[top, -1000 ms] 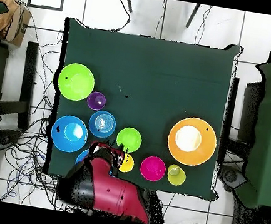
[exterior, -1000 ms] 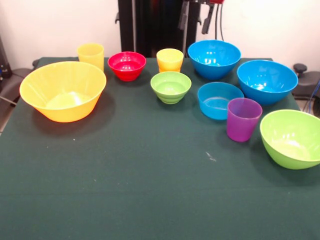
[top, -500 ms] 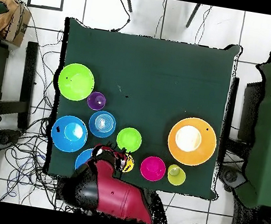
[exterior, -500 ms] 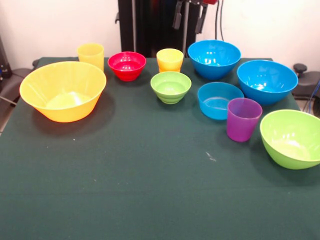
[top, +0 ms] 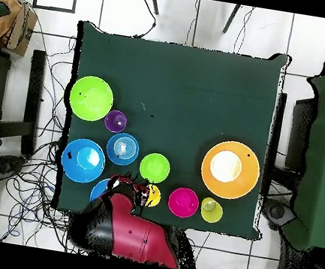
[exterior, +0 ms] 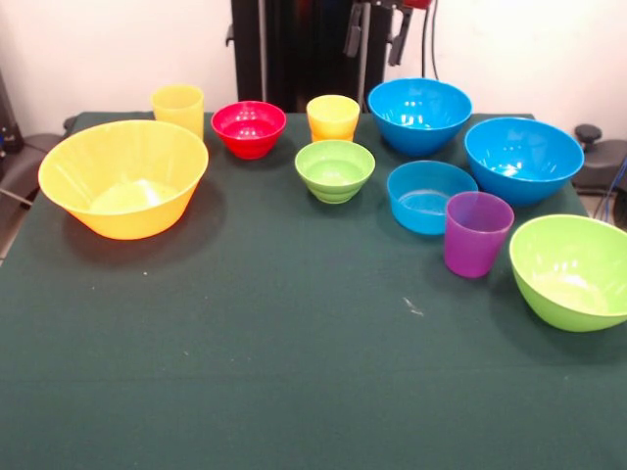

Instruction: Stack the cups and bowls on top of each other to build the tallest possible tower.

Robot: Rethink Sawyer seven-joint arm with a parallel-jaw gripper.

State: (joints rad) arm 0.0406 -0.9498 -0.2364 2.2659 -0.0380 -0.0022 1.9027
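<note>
My gripper (exterior: 377, 37) hangs open and empty at the table's far edge, above and between the middle yellow cup (exterior: 333, 117) and a large blue bowl (exterior: 419, 115). In the overhead view the gripper (top: 130, 189) and arm cover part of that cup (top: 153, 197) and bowl (top: 99, 190). Every piece stands alone on the cloth: the orange-yellow bowl (exterior: 122, 176), second yellow cup (exterior: 177, 106), red bowl (exterior: 249, 127), small green bowl (exterior: 335, 169), shallow blue bowl (exterior: 431, 196), second large blue bowl (exterior: 523, 159), purple cup (exterior: 477, 233) and lime bowl (exterior: 573, 269).
The dark green table cloth (exterior: 294, 372) stretches bare toward the near side in the front view. Chairs (top: 4, 100) and loose cables lie on the floor around the table.
The gripper has swayed slightly sideways at the far edge, and the arm shifted a little in the overhead view. No cup or bowl has moved.
</note>
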